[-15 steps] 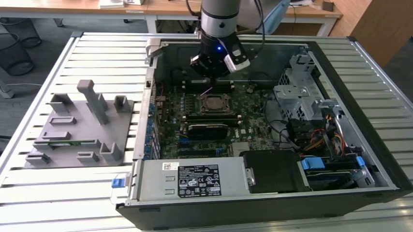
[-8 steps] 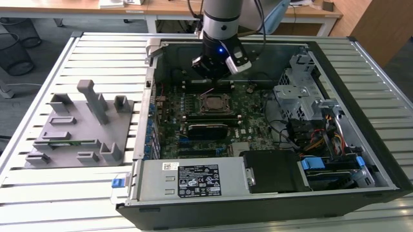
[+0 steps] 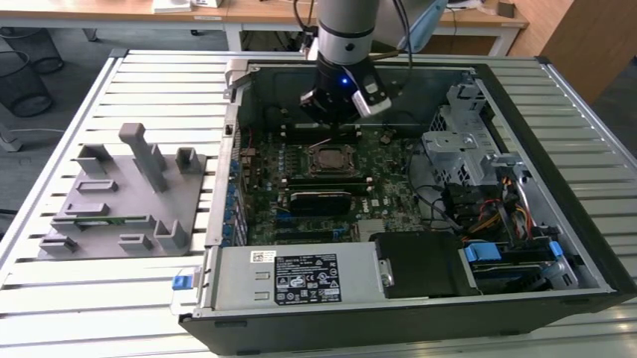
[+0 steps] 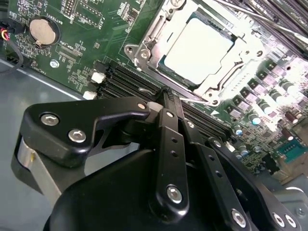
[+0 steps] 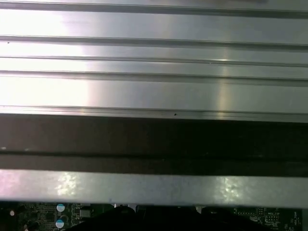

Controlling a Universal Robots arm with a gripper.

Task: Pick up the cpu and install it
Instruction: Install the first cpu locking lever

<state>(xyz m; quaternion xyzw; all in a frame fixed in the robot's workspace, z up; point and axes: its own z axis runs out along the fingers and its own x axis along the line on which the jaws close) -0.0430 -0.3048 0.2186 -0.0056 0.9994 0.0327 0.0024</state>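
Your cpu [image 4: 197,45] already lay in its socket [image 4: 144,48] on the motherboard [image 3: 383,190], pale top up, inside the metal frame. In the exterior view the socket [image 3: 330,159] sat near the board's middle, inside the open case [image 3: 557,246] on the slatted desk [image 3: 149,71]. So I'd judge the placing step was done or nearly so, with the frame already down around the chip and a lever still raised.

Your gripper [image 4: 169,98] held nothing. In the second wrist view its fingers [image 4: 166,115] stood pressed together, tips just beside the socket's edge over the memory slots [image 4: 120,79], clear of the chip.

The arm [image 3: 345,30] hung straight down into the case, its wrist just behind the socket in the exterior view. The grey fixture [image 3: 119,194] lay well apart, on the exterior view's left.

Any further move called for care: the tips were close to the frame and slots.
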